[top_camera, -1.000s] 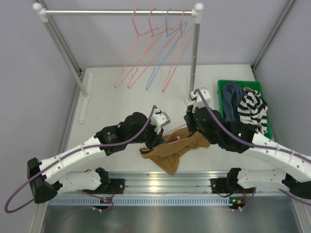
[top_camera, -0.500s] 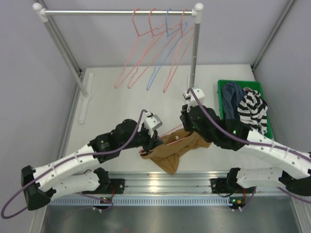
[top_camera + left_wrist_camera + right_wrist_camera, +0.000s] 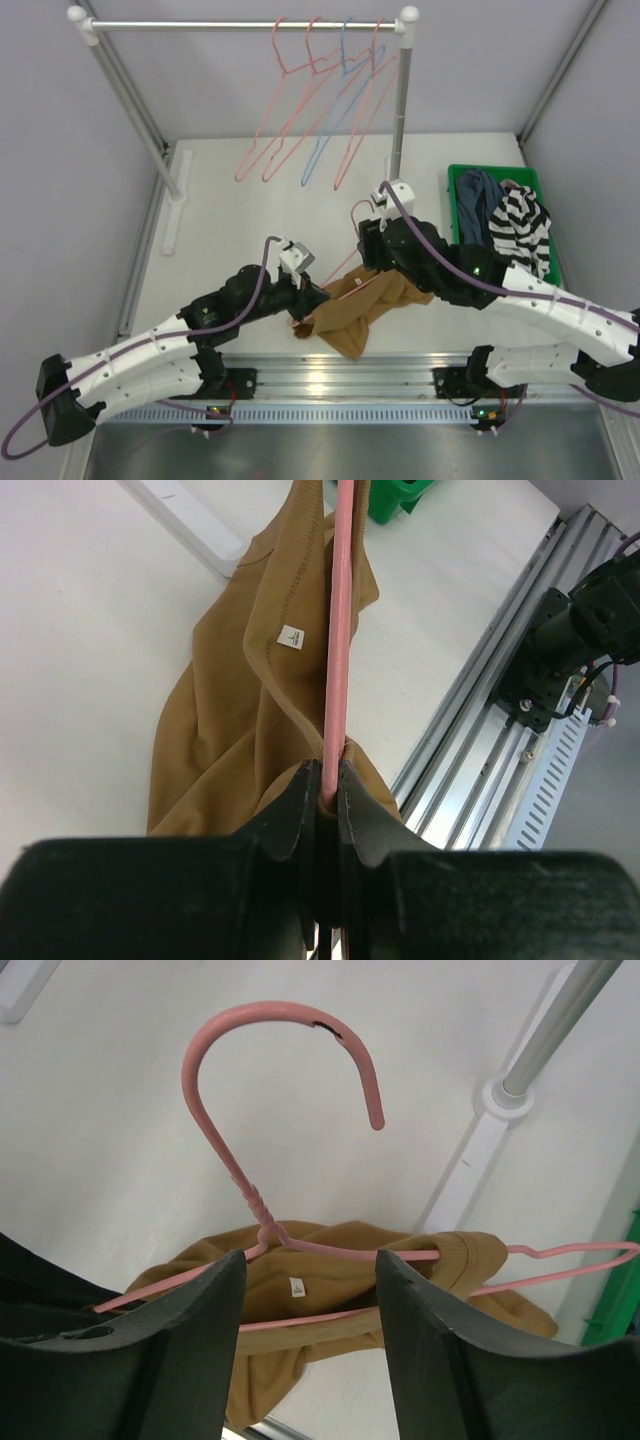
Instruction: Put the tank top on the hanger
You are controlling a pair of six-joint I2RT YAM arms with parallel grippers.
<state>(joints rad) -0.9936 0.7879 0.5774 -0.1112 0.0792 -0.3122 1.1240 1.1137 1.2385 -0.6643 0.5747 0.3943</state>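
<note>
Left gripper (image 3: 327, 776): jaws pressed together on the pink wire of the hanger (image 3: 337, 630), pinching one straight run of it; the wire leads away from the fingers across the tank top (image 3: 225, 710). A small white label (image 3: 289, 637) shows on the inside of the garment's hem, just beside the wire. Right gripper (image 3: 310, 1262): fingers spread wide, with the hanger's twisted neck and hook standing between and beyond them; whether either finger touches the wire cannot be told. In the right wrist view the tan fabric is bunched under and partly over the hanger's shoulder wires, one end draped at the right shoulder. From above, the tank top lies crumpled on the white table (image 3: 230, 220) at about 6 o'clock, between the two grippers. Green bin (image 3: 455, 180) at 3 o'clock holds a striped garment (image 3: 520, 225) and a dark blue garment (image 3: 478, 205). Rail (image 3: 240, 25) at 12 o'clock carries three pink hangers and a light blue hanger (image 3: 335, 120).
</note>
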